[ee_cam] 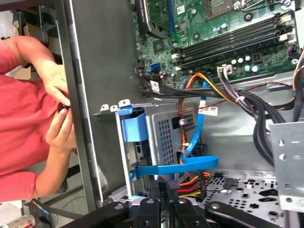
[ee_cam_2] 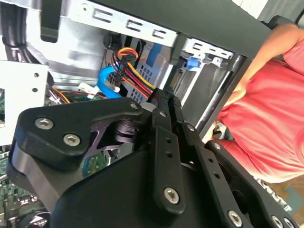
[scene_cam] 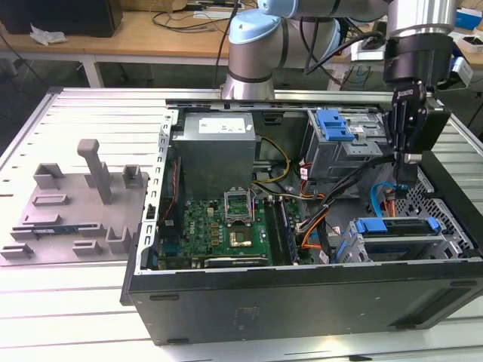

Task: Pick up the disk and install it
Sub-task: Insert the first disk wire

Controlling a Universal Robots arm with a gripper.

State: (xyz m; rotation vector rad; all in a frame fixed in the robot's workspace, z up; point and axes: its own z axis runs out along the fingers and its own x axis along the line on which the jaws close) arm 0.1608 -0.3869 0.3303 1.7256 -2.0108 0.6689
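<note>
The disk's blue carrier frame (scene_cam: 396,225) lies across the lower drive cage at the exterior view's right end of the open computer case; the drive body beneath it is mostly hidden. In the first wrist view the blue frame (ee_cam: 134,124) sits at the end of the perforated cage. My gripper (scene_cam: 404,192) hangs just above and behind that cage, pointing down among the cables. Its black fingers are nearly shut, most likely on something thin between them. A blue flat cable (ee_cam: 190,166) and red-orange power wires (ee_cam: 190,183) run right at the fingertips.
The case holds a grey power supply box (scene_cam: 215,154), a green motherboard (scene_cam: 219,226) and an upper drive cage with a blue latch (scene_cam: 336,124). A grey fixture plate (scene_cam: 75,211) lies at the exterior view's left. A person in a red shirt (ee_cam: 19,118) stands beside the case wall.
</note>
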